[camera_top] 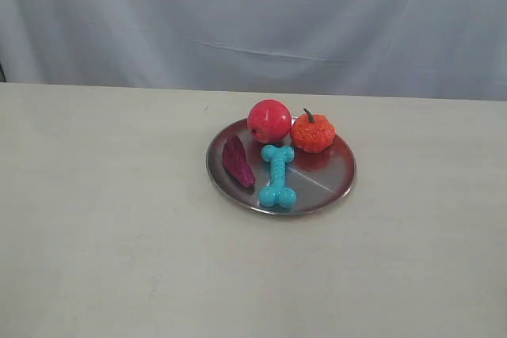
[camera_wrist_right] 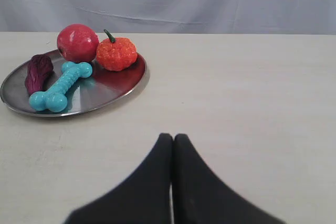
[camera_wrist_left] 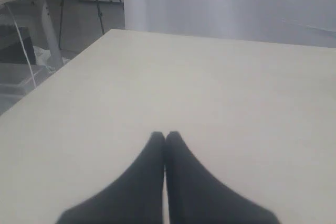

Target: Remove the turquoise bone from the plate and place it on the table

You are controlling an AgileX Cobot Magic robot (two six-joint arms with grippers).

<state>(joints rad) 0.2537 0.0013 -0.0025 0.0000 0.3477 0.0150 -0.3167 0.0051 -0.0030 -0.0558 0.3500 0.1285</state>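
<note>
Before me, a knob-ended turquoise bone (camera_top: 278,176) lies flat on a shiny silver plate (camera_top: 331,180), which rests on the pale beige counter (camera_top: 103,219).

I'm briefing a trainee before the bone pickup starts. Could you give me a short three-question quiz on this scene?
1. True or false: the turquoise bone lies on the plate.
2. How many toys are on the plate? A) two B) three C) four
3. Fill in: going by the wrist views, the left gripper and the right gripper are both ____.

Key:
1. True.
2. C: the bone, the wedge, the apple and the pumpkin.
3. Shut, with nothing held.
</note>
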